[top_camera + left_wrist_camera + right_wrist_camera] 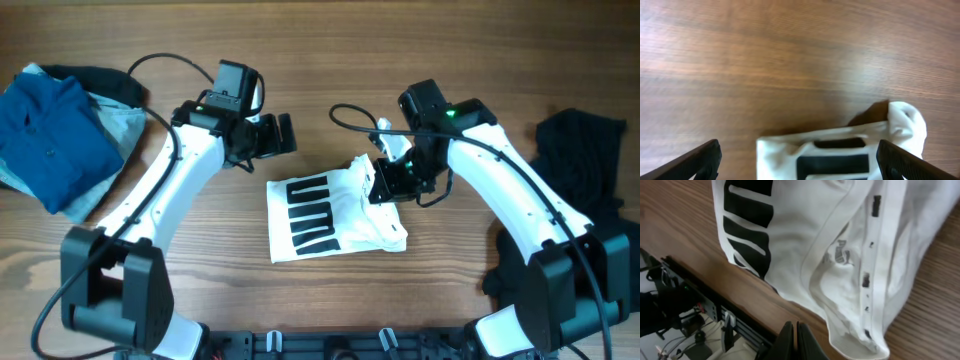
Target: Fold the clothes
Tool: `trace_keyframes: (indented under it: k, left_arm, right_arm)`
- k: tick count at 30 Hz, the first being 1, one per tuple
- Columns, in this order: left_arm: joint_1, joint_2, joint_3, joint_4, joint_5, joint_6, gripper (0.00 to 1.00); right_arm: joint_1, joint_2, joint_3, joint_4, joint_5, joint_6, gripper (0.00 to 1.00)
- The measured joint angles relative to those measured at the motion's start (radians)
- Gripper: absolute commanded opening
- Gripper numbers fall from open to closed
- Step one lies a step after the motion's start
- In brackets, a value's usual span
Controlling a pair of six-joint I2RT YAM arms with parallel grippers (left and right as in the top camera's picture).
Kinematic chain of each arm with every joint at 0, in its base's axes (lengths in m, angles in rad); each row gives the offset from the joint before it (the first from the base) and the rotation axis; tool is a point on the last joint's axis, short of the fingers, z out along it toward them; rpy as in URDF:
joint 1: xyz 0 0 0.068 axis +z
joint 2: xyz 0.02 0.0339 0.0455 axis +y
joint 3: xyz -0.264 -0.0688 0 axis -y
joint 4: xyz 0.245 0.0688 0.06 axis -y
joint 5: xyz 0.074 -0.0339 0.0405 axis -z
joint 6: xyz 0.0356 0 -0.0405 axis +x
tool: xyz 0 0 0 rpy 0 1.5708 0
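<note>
Looking through the left wrist camera, I see the left jaws spread wide and empty above the table [765, 60]. The folded white T-shirt [840, 150] lies flat just ahead, between them. The right jaws are pinched together with nothing caught in them and hang close over the shirt near its neck label [840, 257]. The black bars [747, 215] sit off to one side. A black garment [580, 150] lies well apart, outboard of the right jaws.

Bright, even light; left wrist view of T-shirt [782, 160] blurred.
</note>
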Motion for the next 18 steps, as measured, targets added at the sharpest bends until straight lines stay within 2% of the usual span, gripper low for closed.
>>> trace_keyframes:
  k: [8, 13, 18]
  left_arm:
    - [-0.042, 0.206, 0.0, -0.076, -0.001, 0.012, 1.0]
    - [-0.042, 0.251, 0.0, -0.157, -0.017, 0.018, 1.0]
    - [-0.045, 0.235, -0.057, -0.201, -0.047, -0.022, 1.0]
  right_arm:
    - [0.001, 0.0, -0.269, 0.196, 0.005, 0.042, 0.04]
    - [0.002, 0.0, -0.335, 0.351, 0.19, 0.179, 0.05]
    - [-0.064, 0.031, -0.344, 0.513, 0.281, 0.208, 0.04]
